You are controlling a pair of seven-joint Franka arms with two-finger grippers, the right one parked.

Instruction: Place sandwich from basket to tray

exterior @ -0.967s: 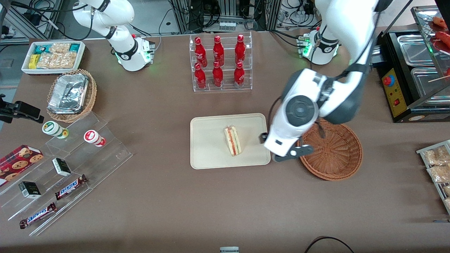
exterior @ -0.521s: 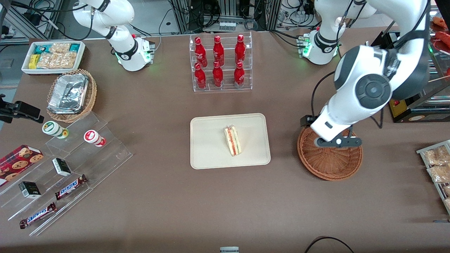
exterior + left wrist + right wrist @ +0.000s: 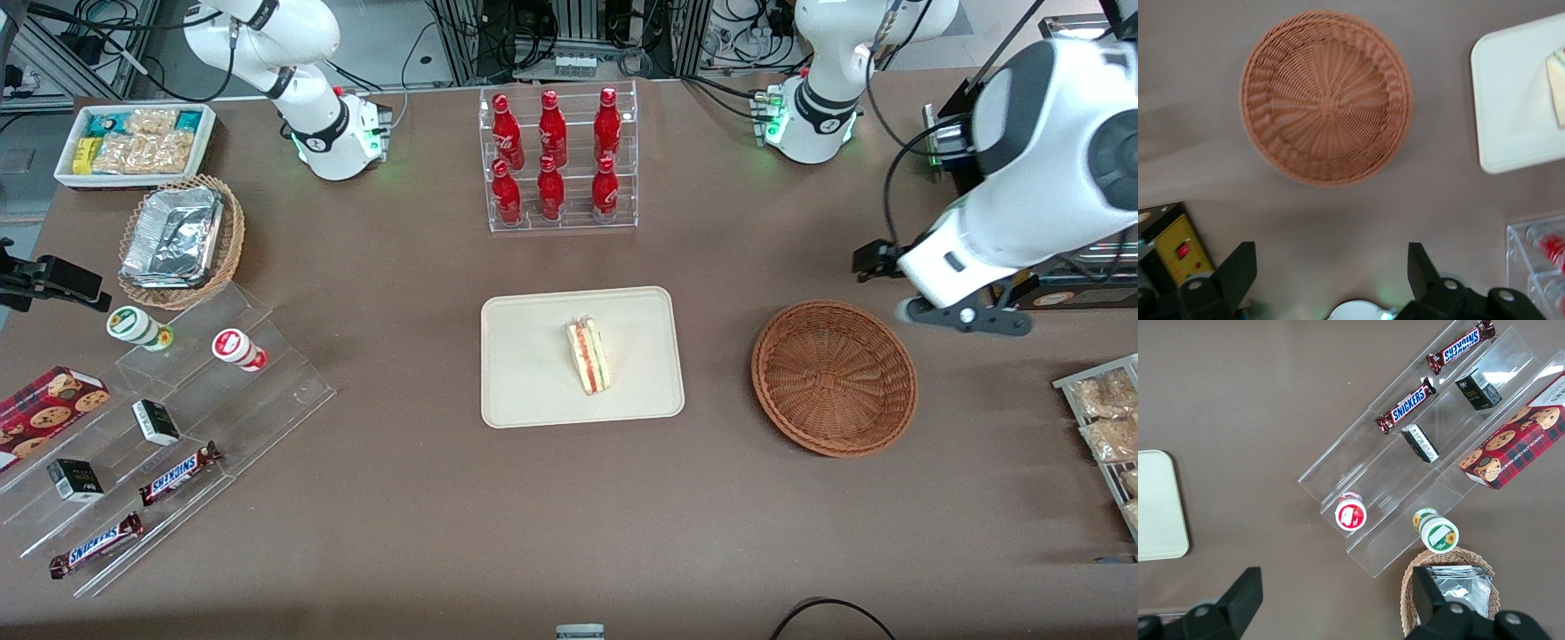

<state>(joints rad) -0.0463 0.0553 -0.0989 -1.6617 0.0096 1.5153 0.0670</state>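
The sandwich (image 3: pixel 589 357) lies on the cream tray (image 3: pixel 533 391), filling edge up, with nothing touching it. The reddish-brown basket (image 3: pixel 834 378) stands beside the tray toward the working arm's end and has nothing in it. My left gripper (image 3: pixel 965 316) hangs high above the table, farther from the front camera than the basket and closer to the working arm's end. The left wrist view looks down on the basket (image 3: pixel 1327 107), the tray corner (image 3: pixel 1511 100) and a slice of the sandwich (image 3: pixel 1557 87). There the gripper (image 3: pixel 1331 267) is open, and bare table and the white edge of a robot base show between its fingers (image 3: pixel 1238 270).
A clear rack of red bottles (image 3: pixel 557 160) stands farther back than the tray. A black machine with a yellow panel (image 3: pixel 1179 250) sits close to the gripper. Snack packets (image 3: pixel 1102 418) lie at the working arm's end; acrylic steps with snacks (image 3: pixel 169 418) and a foil-tray basket (image 3: pixel 178 240) at the parked arm's.
The left arm has swung away from the tray's edge, passed over the basket and risen toward the working arm's end. The sandwich has stayed on the tray.
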